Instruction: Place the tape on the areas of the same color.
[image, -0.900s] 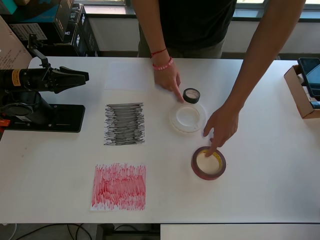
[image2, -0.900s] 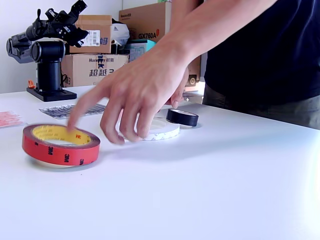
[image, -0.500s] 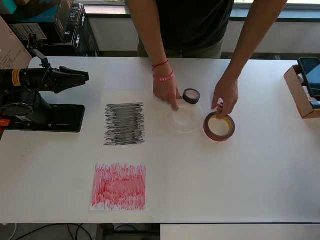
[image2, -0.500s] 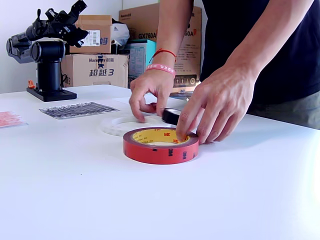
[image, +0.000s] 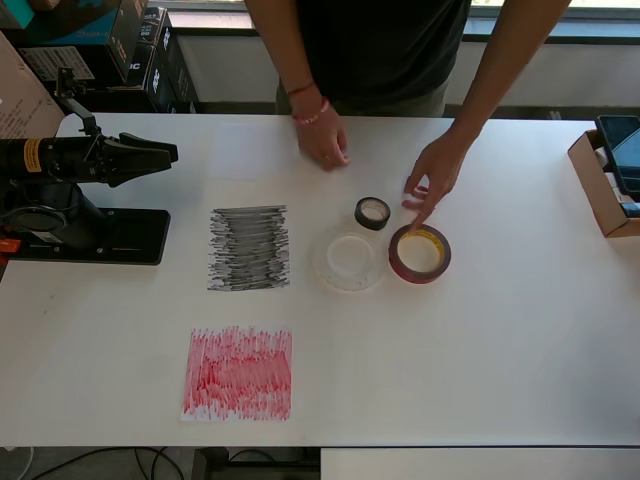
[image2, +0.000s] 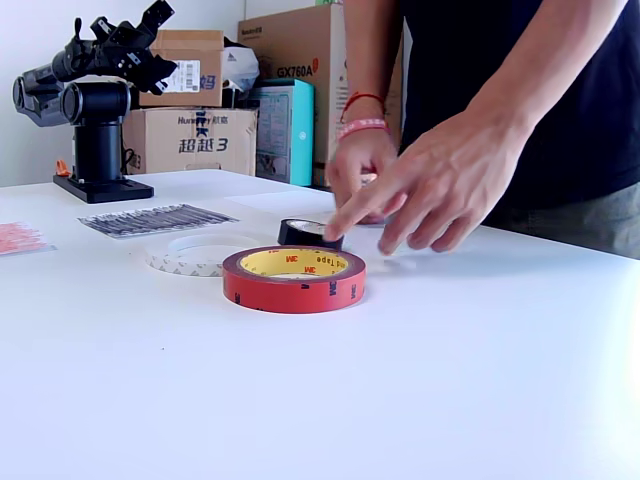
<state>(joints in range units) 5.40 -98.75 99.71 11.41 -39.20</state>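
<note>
1. We count three tape rolls, all lying flat on the white table (image: 520, 340) with their open cores facing up: a small black roll (image: 372, 212), a wide flat white roll (image: 349, 261) and a large red roll (image: 420, 253) with a yellowish core.
2. In the overhead view they sit close together near the table's middle, the black one toward the person, the white one just below it, and the red one just beside the white on that view's right.
3. We count two scribbled patches: the black patch (image: 249, 248) and the red patch (image: 239, 373). Both are roughly square in the overhead view, the red one nearer the bottom edge. A faint white sheet (image: 250, 150) lies above the black patch.
4. In the exterior view the red roll's yellow core carries print we read as "3M" and "Tape", and a box (image2: 192, 140) behind shows the digit "3".
5. We see two hands: one (image: 434, 172) has a fingertip at the red roll's rim, the other (image: 324, 138) rests on the table, apart from the rolls.
6. The gripper (image: 160, 153) sits at the overhead view's left, pointing toward the table's middle, well apart from the tape; its jaws are open with nothing between them.
</note>
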